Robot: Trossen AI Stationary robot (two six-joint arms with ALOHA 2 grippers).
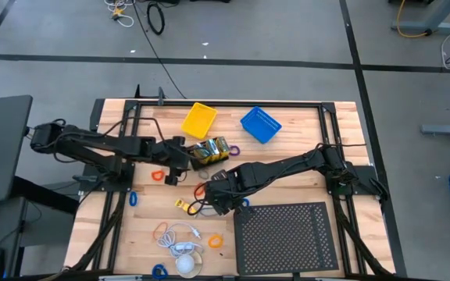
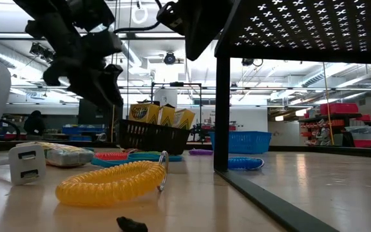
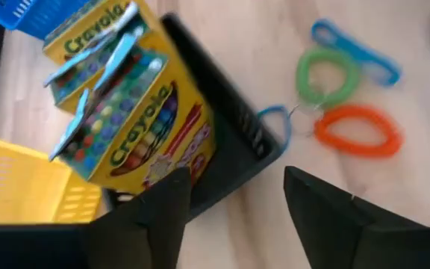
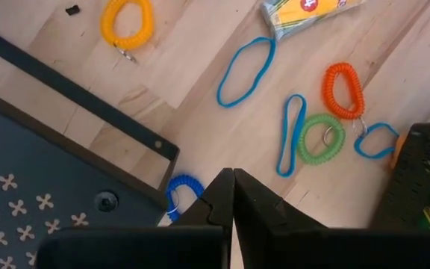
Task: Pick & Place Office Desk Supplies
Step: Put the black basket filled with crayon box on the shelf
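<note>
My left gripper (image 3: 234,205) hung with its fingers apart, gripping nothing, just beside the small black basket (image 3: 234,142), which held 2 crayon boxes (image 3: 125,112) standing with their lids flapped open. Behind that basket sat a yellow bin (image 1: 199,119) and a blue bin (image 1: 260,124); I could not tell whether either held anything. My right gripper (image 4: 232,196) had its fingers pressed together on nothing, above the wood near the corner of the black perforated tray (image 4: 28,187). From that wrist I counted 1 yellow coil (image 4: 127,20), 1 orange coil (image 4: 343,90), 1 green coil (image 4: 321,138) and 1 more crayon box (image 4: 304,11) lying flat on the table (image 4: 185,112).
</note>
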